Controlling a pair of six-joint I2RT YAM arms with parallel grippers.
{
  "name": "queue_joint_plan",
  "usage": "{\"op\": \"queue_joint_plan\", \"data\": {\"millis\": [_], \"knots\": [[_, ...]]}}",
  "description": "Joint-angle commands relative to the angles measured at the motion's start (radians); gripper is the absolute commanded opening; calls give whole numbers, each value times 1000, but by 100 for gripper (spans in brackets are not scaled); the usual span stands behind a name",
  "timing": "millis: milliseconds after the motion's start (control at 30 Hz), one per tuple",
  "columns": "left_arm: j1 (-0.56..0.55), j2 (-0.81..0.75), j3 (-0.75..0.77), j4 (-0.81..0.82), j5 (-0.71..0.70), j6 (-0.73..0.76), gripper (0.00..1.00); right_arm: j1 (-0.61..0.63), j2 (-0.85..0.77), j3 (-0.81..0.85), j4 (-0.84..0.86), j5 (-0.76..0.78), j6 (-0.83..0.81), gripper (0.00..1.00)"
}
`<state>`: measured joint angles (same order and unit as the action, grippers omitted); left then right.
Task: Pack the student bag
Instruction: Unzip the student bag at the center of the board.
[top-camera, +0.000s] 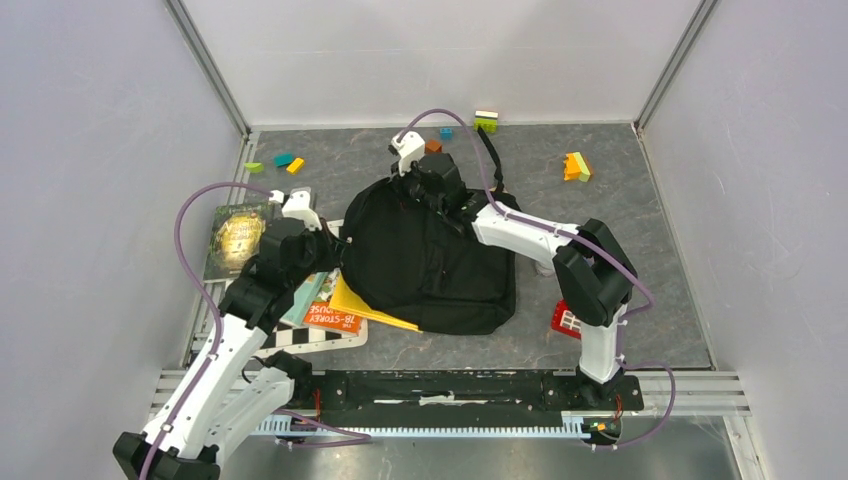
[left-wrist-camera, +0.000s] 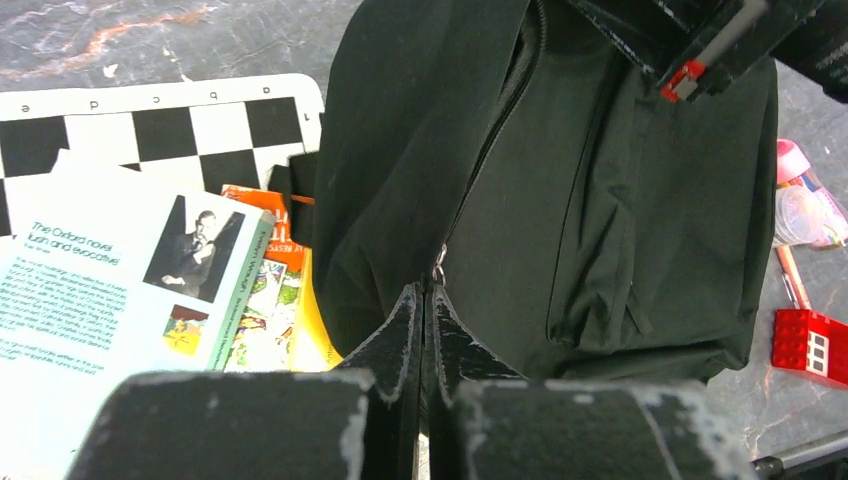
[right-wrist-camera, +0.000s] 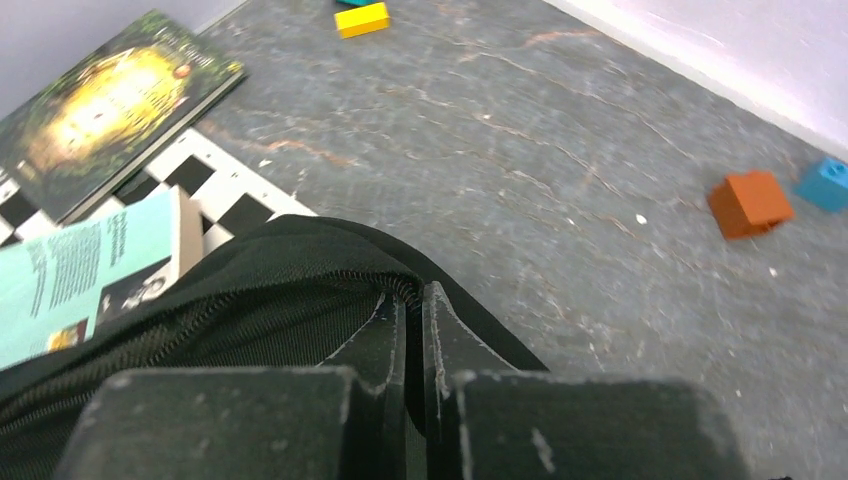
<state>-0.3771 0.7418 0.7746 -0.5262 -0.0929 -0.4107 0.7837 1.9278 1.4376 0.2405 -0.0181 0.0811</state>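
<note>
At the centre of the overhead view, the student bag (top-camera: 430, 265) lies slumped on the grey table (top-camera: 620, 200), one strap (top-camera: 490, 155) trailing toward the top of the frame; the left gripper (left-wrist-camera: 425, 295) meets the bag at its left edge, fingers pressed together on the zipper line with the small metal zipper pull (left-wrist-camera: 438, 266) just past the tips, though whether cloth is caught between them cannot be told; the right gripper (right-wrist-camera: 412, 297) sits at the bag's upper edge, its fingers closed to a thin slit against the zipper teeth at the rim, and whether they nip the fabric is unclear; at the lower left of the bag a pile crowds its side: a chessboard (left-wrist-camera: 150, 120), a teal book (left-wrist-camera: 100, 300) lying over it, an orange book (left-wrist-camera: 262, 290) and a yellow cover (left-wrist-camera: 318, 335) running under the bag's edge; a dark green book (right-wrist-camera: 110, 110) with a gold picture lies to the upper left of the pile; at the right edge of the left wrist view a red brick (left-wrist-camera: 808, 345) and a pink-capped bottle (left-wrist-camera: 800, 205) lie just beside the bag; small blocks are scattered toward the far wall, an orange block (right-wrist-camera: 750, 202) and a blue block (right-wrist-camera: 826, 184) near the right gripper, a yellow block (right-wrist-camera: 362, 18) well apart at the upper left.
</note>
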Motion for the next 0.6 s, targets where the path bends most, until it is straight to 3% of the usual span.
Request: {"op": "queue_joint_plan", "data": {"millis": [0, 133, 167, 300, 367, 433, 567], "knots": [[-1, -9, -38, 59, 110, -7, 2, -27, -76, -4, 45, 219, 142, 0], [-2, -11, -77, 89, 194, -27, 2, -29, -99, -24, 72, 233, 163, 0], [-2, -12, -78, 88, 185, -24, 2, -29, -107, -32, 73, 228, 160, 4], [-1, -12, -74, 76, 100, -6, 2, -32, -175, -93, 76, 163, 115, 57], [-1, 5, -70, 74, 58, -18, 2, -32, -225, -136, 64, 160, 112, 69], [0, 33, -69, 81, 57, -23, 2, -33, -282, -187, 50, 173, 144, 74], [0, 66, -73, 80, 66, -43, 2, -29, -365, -306, 51, 132, 288, 75]]}}
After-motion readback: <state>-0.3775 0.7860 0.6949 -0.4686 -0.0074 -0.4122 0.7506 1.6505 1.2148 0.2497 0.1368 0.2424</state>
